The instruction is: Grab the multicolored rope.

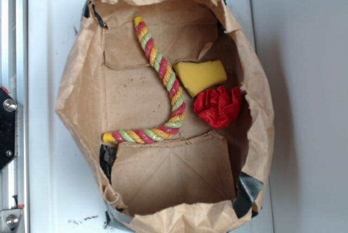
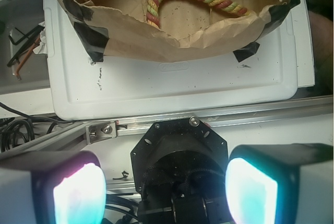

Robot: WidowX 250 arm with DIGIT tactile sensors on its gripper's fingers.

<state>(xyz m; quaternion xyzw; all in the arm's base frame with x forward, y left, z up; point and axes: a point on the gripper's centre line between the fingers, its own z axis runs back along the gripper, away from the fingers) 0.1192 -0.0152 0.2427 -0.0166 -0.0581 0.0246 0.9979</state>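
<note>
Filling most of the exterior frame, a brown paper bag [image 1: 81, 97] lies open on a white tray [image 1: 46, 37]. Inside, the multicolored rope [image 1: 163, 73] bends from upper centre to lower left. It looks soft, light and limp; mid-length offers grip. The gripper [image 2: 166, 192] hangs parted, empty, outside the bag.

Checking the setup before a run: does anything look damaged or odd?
The paper bag is torn open and crumpled, its corners held by black tape. The rope lies bent inside, intact.
</note>
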